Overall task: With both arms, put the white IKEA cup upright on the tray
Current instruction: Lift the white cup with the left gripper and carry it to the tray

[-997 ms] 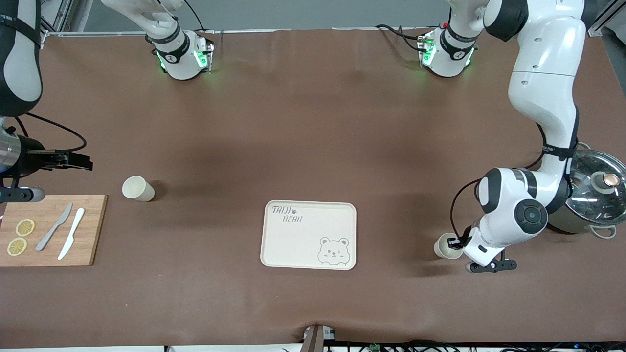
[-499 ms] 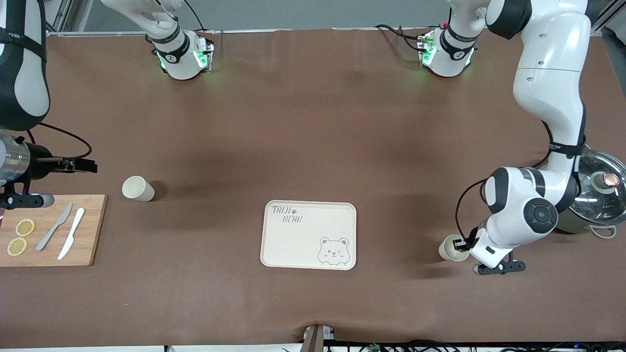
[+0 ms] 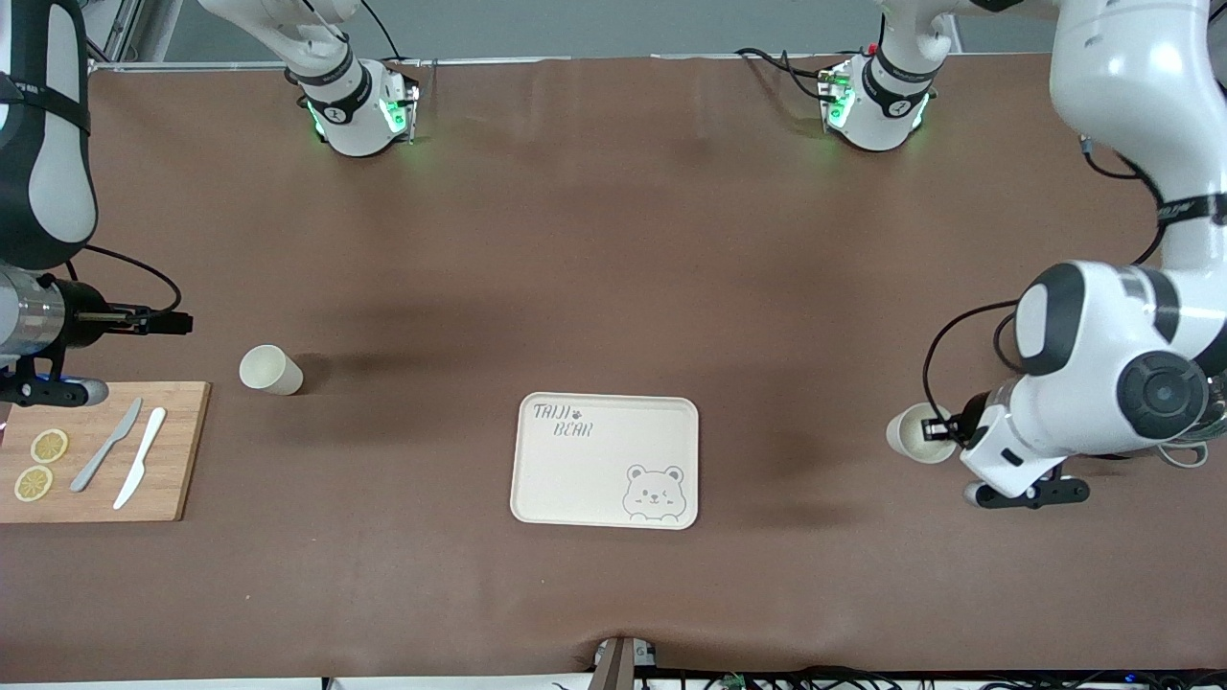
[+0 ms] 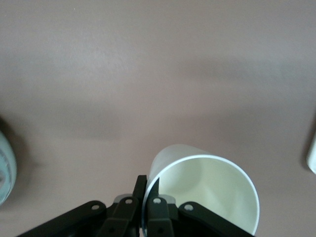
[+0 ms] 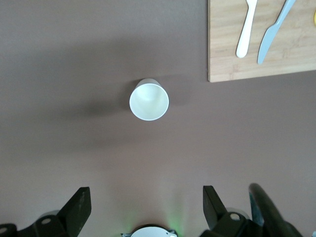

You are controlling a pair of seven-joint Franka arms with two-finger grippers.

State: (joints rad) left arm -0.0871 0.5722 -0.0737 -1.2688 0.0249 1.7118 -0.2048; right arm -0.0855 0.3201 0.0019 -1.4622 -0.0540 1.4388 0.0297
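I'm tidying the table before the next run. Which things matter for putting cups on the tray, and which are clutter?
Job: tray; cup in shut left hand; second cup; open right hand.
Clutter: cutting board, two knives, lemon slices.

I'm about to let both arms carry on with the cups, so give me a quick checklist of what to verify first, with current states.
1. Left gripper shut on the rim of its white cup: ok.
2. That cup lifted off the table: ok, judging by the left wrist view.
3. Tray free to take a cup: ok.
4. Right gripper open: ok.
5. Second white cup upright on the table, unheld: ok.
6. Right gripper lined up over the second cup: not ok, it is off toward the right arm's end.
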